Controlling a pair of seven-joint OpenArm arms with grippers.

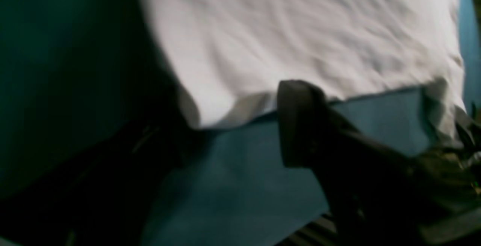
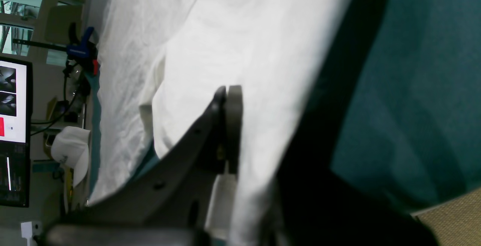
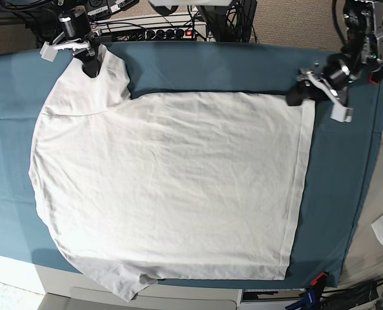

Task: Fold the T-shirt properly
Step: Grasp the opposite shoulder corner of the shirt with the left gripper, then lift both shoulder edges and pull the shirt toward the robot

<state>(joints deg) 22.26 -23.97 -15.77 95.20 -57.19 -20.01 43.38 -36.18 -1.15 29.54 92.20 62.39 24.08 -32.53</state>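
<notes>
T-shirt (image 3: 172, 187) spread flat across most of the teal-covered desk (image 3: 10, 148), white, plain, lightly wrinkled, hem running along the side nearest the base view's right edge. Upper part folded or bunched toward the far-left corner of the desk, one sleeve lobe drawn up there, another sleeve tip lying over the near edge. Right end effector (image 3: 91, 62) at that far-left corner, pressed together and pinching the shirt's cloth; in the right wrist view (image 2: 227, 125) both fingers seen flat against each other with white fabric gathered around and below them. Left end effector (image 3: 301, 93) near the far-right part of the desk, just at the shirt's far hem corner, spread wide; in the left wrist view (image 1: 240, 137) one dark finger (image 1: 300, 122) seen clearly against the hem edge, the other lost in blur and shadow at the left, nothing gripped between them as far as can be told. Contact between that finger and the hem not clear from the blurred picture. Teal cover bare along the far edge between the two arms and along the right edge beyond the hem. Blue clamp (image 3: 310, 298) at the near-right corner of the desk; monitor (image 2: 13, 133) visible beyond the desk in the right wrist view.
</notes>
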